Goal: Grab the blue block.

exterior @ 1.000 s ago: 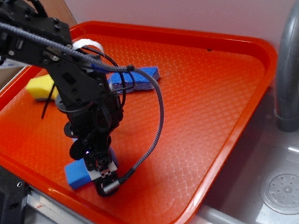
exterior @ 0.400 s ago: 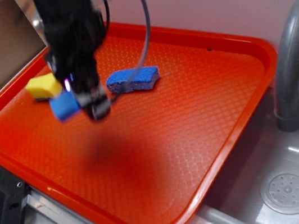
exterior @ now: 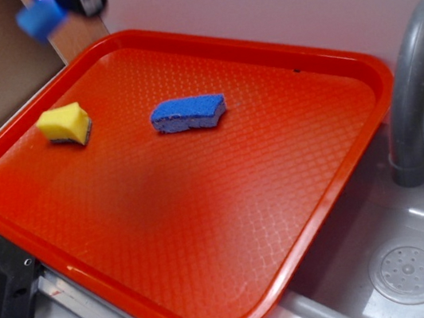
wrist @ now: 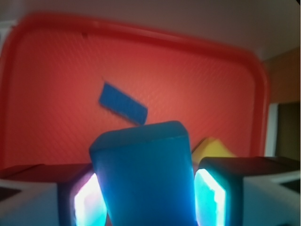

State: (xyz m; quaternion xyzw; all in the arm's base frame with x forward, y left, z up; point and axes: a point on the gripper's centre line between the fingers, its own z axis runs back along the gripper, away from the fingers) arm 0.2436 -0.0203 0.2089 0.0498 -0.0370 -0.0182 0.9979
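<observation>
End effector around blue block

Blue block, smooth solid-blue brick, clamped between tool pads, held high above tray's far-left corner

The gripper hung at the very top left edge of the exterior view, high above the surface below, with only its dark lower tip showing and blurred; the rest of the arm lay outside the frame. In the wrist view its jaws stood one on each side of the blue block, closed against the block's two flanks, the pads pressed to its sides. The block filled the gap between them and jutted forward past the fingertips, clear of everything beneath it.
</observation>
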